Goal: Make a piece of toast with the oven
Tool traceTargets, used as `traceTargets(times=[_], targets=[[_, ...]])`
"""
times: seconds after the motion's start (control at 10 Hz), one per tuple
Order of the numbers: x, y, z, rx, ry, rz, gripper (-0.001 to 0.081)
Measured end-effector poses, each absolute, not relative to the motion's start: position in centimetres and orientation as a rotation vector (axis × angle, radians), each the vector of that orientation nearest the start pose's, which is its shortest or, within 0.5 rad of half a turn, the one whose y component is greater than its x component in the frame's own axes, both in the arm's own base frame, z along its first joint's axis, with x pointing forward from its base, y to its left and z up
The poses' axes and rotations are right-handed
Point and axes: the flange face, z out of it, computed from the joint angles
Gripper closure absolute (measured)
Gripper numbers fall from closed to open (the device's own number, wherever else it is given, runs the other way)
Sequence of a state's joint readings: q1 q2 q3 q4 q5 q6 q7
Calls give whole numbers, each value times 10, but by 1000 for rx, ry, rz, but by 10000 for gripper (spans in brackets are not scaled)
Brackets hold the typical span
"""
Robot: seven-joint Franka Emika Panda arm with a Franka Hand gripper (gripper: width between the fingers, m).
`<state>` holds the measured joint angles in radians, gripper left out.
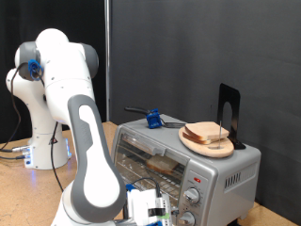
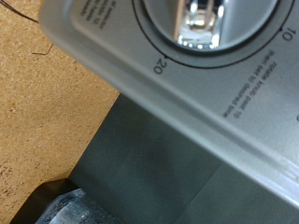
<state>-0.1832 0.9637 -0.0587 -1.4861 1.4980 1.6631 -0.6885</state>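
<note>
Boxy silver countertop toaster oven [image 1: 188, 160] holds a pale squarish toast slice [image 1: 162, 163] inside; hand [image 1: 150, 209] sits at its knobs [image 2: 204, 21]; grip open.

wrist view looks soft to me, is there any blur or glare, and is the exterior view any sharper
Wrist view: the shiny knob carries a bright glare; the dial print on the oven is slightly soft, and the dark foreground is blurred. Exterior view: evenly lit and sharper, and the gripper at the bottom edge is fairly clear.
</note>
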Motion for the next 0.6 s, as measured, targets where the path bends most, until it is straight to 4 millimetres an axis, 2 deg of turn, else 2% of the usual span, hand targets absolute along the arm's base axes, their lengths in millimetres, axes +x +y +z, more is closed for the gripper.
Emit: traceTargets(times=[0.3, 0.6], targets=[[676, -55, 115, -1679, 354, 4, -2], [675, -55, 108, -1657, 434, 75, -2]])
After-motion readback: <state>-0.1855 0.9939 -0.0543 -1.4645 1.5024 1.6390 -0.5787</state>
